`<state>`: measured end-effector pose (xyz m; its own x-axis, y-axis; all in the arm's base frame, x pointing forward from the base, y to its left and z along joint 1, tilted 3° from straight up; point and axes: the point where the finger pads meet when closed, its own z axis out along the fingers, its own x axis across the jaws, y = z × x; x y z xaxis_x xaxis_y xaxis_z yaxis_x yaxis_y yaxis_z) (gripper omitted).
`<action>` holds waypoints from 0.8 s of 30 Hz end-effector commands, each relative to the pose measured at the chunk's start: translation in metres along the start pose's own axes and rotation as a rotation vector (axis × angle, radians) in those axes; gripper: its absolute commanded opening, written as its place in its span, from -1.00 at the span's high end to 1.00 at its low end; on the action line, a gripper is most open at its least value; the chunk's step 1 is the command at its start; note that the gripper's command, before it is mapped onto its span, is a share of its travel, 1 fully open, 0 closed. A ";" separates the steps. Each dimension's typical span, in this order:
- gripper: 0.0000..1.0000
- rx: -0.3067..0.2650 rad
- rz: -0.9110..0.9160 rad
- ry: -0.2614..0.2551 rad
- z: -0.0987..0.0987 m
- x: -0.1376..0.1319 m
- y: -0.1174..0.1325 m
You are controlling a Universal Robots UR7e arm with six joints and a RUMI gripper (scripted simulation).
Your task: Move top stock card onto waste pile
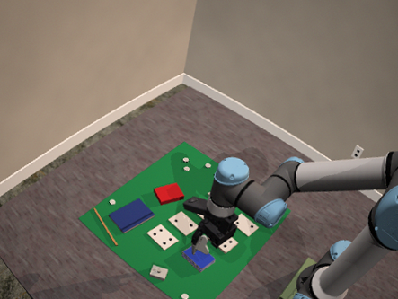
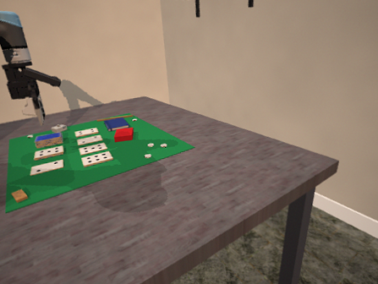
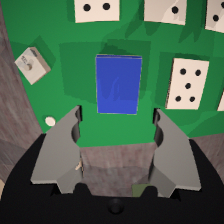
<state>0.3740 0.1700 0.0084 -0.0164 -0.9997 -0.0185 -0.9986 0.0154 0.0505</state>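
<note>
The stock [image 3: 118,84] sits untouched on the green mat [image 3: 65,75], blue top card in place. My hand [image 3: 117,131] hovers above it, half spread, holding nothing. Everything remains: grasp, lift, lay.
</note>
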 end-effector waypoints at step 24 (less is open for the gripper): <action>0.00 0.001 0.000 0.000 0.044 0.000 -0.001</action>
<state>0.3725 0.1708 -0.0316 -0.0164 -0.9997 -0.0185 -0.9986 0.0155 0.0509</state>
